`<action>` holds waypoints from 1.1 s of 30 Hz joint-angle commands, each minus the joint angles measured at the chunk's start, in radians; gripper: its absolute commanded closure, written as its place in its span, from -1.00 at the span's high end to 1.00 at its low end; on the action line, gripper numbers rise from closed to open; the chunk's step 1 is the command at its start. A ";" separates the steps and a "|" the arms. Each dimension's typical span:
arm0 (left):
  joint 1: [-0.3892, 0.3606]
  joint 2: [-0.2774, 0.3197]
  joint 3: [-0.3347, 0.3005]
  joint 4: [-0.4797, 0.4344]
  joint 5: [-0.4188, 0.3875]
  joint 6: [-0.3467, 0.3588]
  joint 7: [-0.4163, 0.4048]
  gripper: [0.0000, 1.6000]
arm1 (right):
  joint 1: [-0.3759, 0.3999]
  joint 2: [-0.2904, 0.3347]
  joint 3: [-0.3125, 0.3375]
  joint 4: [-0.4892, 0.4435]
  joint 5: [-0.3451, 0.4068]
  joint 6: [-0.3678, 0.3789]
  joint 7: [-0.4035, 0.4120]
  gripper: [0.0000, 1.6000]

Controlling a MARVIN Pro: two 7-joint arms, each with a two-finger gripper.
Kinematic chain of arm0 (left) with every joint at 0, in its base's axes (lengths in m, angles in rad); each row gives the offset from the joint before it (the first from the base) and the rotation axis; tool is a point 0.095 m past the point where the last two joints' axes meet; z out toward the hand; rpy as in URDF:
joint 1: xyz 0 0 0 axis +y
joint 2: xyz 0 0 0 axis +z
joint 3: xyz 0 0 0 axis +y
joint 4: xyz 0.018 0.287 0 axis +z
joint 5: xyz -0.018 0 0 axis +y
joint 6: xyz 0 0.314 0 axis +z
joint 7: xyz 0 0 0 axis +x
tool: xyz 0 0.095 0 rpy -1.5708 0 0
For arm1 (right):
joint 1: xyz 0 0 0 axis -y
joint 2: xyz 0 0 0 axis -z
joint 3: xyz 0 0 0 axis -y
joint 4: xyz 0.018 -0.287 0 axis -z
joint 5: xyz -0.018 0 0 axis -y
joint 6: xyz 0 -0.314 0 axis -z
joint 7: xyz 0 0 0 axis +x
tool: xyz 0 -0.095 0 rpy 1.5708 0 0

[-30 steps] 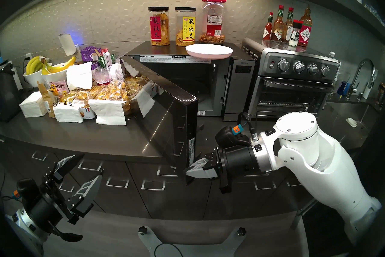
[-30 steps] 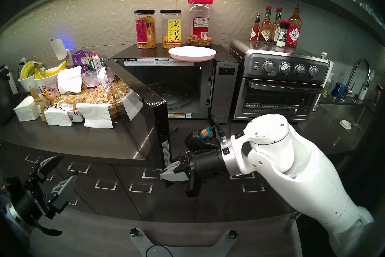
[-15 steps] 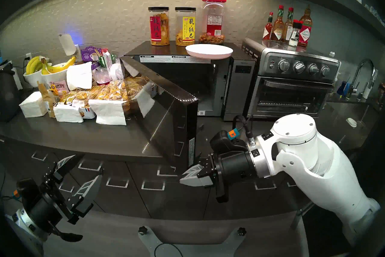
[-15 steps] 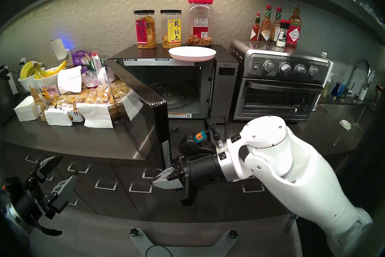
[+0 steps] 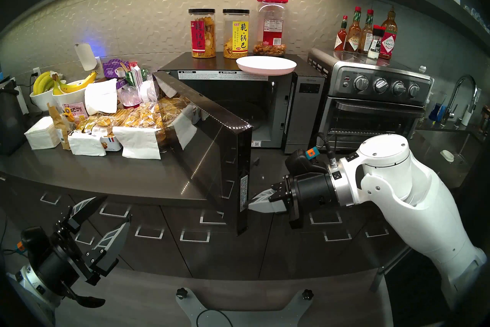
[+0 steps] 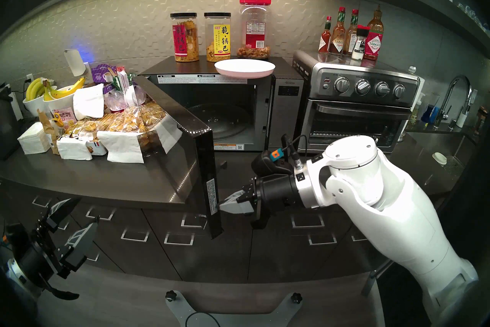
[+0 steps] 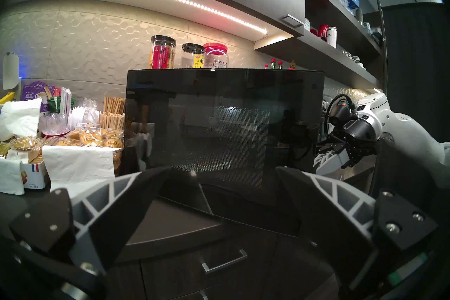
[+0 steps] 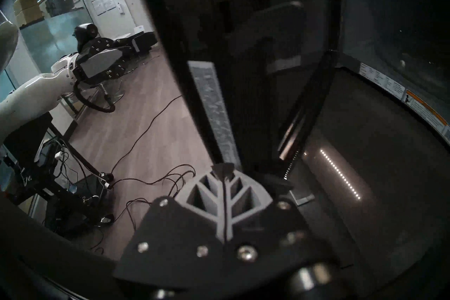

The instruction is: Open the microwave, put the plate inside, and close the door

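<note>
My right jaws are pressed together with nothing between them, and the tip now sits right at the free edge of the door, by the white label strip on its inner side. A moment ago that tip hung at the same height, in front of the door's bottom corner; it has moved level, back to the right, so the closed tip is level with the lower part of the edge. Whether it actually touches, I can't be sure; in the right wrist view the tip looks to meet the edge.

The door itself hasn't swung any further over that second: it stands out over the tabletop, well open, and the microwave cavity with its glass turntable is exposed. So the opening step looks about done, perhaps one more nudge outward for clearance.

The plate sits on top of the microwave, at its front right edge just in front of the red-lidded jar, untouched. That's the next job, I'd say.

My left jaws hang wide apart and empty, low in front of the drawers, well away from everything
</note>
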 commanded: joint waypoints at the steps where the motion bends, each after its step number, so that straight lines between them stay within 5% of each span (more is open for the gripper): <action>1: -0.003 -0.001 -0.002 -0.018 -0.002 0.000 0.002 1.00 | 0.060 -0.018 0.023 0.075 0.002 -0.005 0.001 -1.00; 33: -0.012 -0.011 -0.005 -0.018 0.002 0.010 -0.007 1.00 | 0.249 -0.250 -0.187 0.142 -0.074 0.034 -0.054 -1.00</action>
